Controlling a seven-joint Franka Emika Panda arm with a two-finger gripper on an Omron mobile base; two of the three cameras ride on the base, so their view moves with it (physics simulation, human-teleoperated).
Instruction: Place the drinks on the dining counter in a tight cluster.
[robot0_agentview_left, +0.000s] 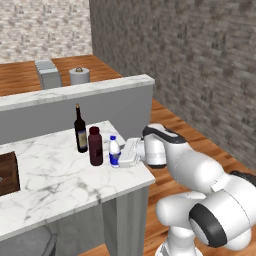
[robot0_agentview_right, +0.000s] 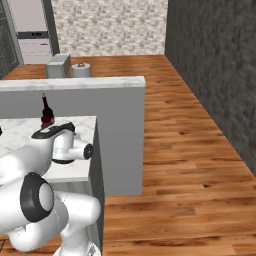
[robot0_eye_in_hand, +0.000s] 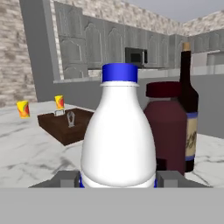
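- Our gripper (robot0_eye_in_hand: 118, 179) has its fingers closed on the middle of the water bottle (robot0_eye_in_hand: 118, 144), standing on the dining counter (robot0_agentview_left: 60, 175)
- Just beyond it, the maroon bottle (robot0_eye_in_hand: 168, 127), then the wine bottle (robot0_eye_in_hand: 188, 105)
- We judge a sideways nudge could topple these
- Farther left, a wooden tray (robot0_eye_in_hand: 65, 124) holds a small metal piece; its contents otherwise unclear

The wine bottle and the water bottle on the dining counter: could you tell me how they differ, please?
The wine bottle is tall, dark and slim-necked; the water bottle is short, pale and blue-capped. The wine bottle stands free, while the gripper is closed on the water bottle. Both stand upright on the dining counter.
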